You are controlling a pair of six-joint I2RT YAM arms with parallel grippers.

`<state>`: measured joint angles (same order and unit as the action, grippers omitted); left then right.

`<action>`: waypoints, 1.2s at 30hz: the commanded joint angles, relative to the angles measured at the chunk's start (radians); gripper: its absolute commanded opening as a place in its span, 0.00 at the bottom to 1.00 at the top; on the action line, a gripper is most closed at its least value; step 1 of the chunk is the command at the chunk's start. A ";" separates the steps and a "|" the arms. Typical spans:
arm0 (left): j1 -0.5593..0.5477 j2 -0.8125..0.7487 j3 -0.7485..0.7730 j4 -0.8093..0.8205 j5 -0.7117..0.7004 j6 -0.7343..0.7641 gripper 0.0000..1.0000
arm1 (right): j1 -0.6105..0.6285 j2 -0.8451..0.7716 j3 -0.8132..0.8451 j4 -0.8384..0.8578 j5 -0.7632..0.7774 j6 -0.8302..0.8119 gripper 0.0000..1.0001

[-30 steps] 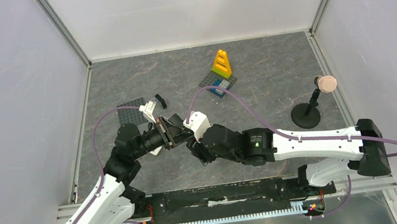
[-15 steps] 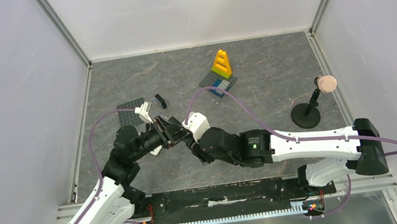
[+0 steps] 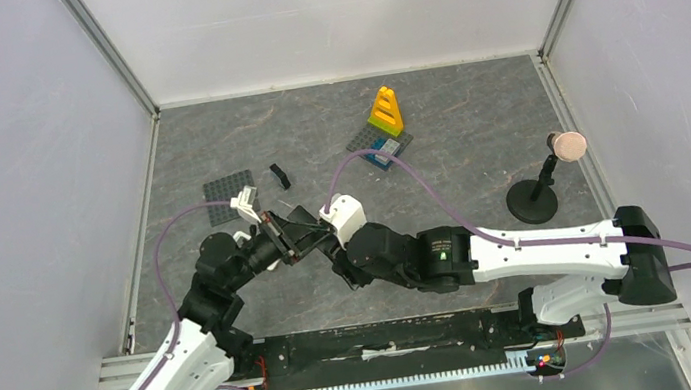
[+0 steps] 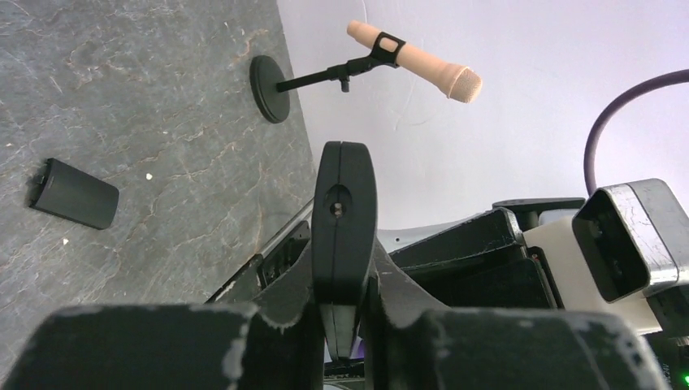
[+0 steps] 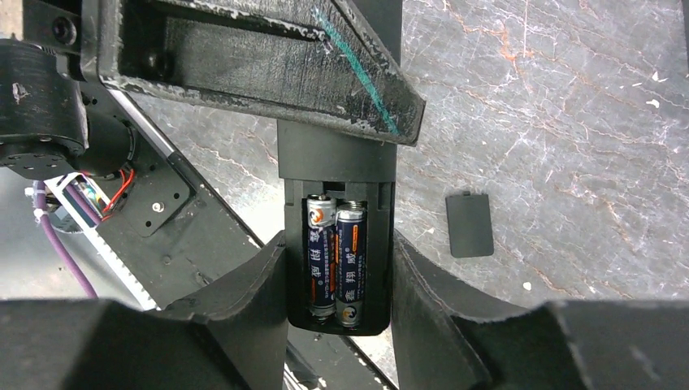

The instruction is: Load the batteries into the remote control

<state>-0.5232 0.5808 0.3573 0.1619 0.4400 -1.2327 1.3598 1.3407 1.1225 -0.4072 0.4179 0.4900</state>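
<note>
Two batteries point(image 5: 335, 260) lie side by side in the open slot of the black remote control point(image 5: 337, 166), orange-banded ends pointing opposite ways; label print too small to read. Only the right wrist view shows them. The right gripper point(image 5: 340, 276) clamps the remote's long edges, a finger pressed on each side. The left wrist view shows the remote edge-on, pinched across its thin faces by the nearly closed left gripper point(image 4: 343, 284). In the top view the remote is partly hidden where the two grippers meet, left of centre above the surface point(image 3: 474, 128). The left arm reaches in from the lower left; the right arm stretches across from the right. A loose battery cover point(image 5: 470, 225) lies flat nearby. Further off: microphone on stand point(image 4: 414, 61), yellow brick stack point(image 3: 385, 109), grey studded plate point(image 3: 228, 188).
</note>
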 commanded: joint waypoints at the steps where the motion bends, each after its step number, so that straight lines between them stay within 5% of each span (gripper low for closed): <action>1: 0.002 -0.008 -0.018 0.015 -0.038 -0.005 0.02 | 0.006 -0.019 0.006 0.016 0.014 0.037 0.51; 5: 0.003 -0.014 -0.021 -0.016 -0.060 0.019 0.02 | 0.005 -0.054 -0.009 0.014 -0.012 0.037 0.73; 8: 0.002 -0.027 -0.007 -0.109 -0.103 0.064 0.02 | -0.001 -0.120 -0.040 0.021 -0.014 0.039 0.80; 17: 0.004 -0.091 0.039 -0.451 -0.329 0.143 0.02 | -0.141 -0.238 -0.248 0.022 -0.093 0.069 0.81; 24: 0.006 -0.113 0.069 -0.548 -0.385 0.164 0.02 | -0.269 -0.036 -0.249 0.017 -0.180 -0.064 0.77; 36: 0.011 -0.122 0.096 -0.605 -0.415 0.182 0.02 | -0.293 0.328 -0.072 -0.029 -0.225 -0.257 0.73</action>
<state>-0.5198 0.4702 0.4034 -0.4313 0.0605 -1.0966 1.0809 1.6123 0.9829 -0.4232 0.1967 0.2989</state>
